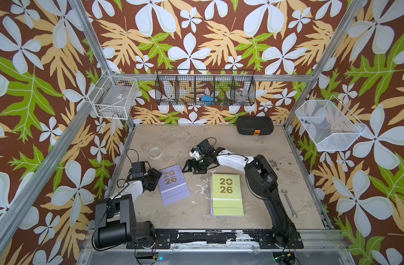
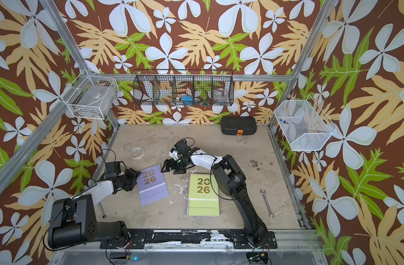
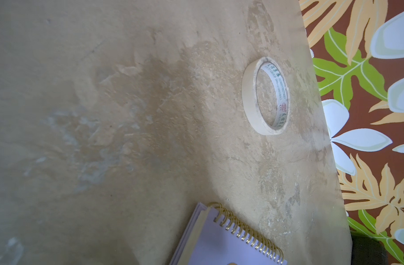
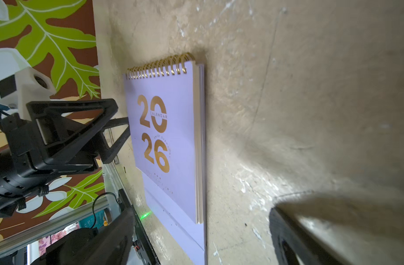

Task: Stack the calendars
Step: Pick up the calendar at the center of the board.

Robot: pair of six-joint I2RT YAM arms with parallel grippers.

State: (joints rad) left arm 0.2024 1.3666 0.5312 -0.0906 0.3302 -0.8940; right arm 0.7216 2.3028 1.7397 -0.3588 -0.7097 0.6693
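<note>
In both top views a single lilac calendar (image 1: 173, 184) (image 2: 152, 184) lies flat at the left of the table. A lime green calendar (image 1: 227, 195) (image 2: 203, 195) lies to its right on top of a pile, with lilac edges showing underneath. My left gripper (image 1: 156, 181) (image 4: 125, 133) sits at the lilac calendar's left edge with its fingers apart, and holds nothing. The left wrist view shows that calendar's spiral corner (image 3: 230, 238) and a tape roll. My right gripper (image 1: 195, 171) (image 4: 207, 241) hovers open behind the gap between the two calendars, and faces the lilac calendar (image 4: 166, 137).
A tape roll (image 1: 154, 152) (image 3: 265, 96) lies behind the left gripper. A black case (image 1: 254, 128) with an orange latch sits at the back right. One wrench (image 1: 288, 203) lies right of the right arm, another wrench (image 2: 102, 211) under the left arm. Wire baskets (image 1: 205, 88) hang on the walls.
</note>
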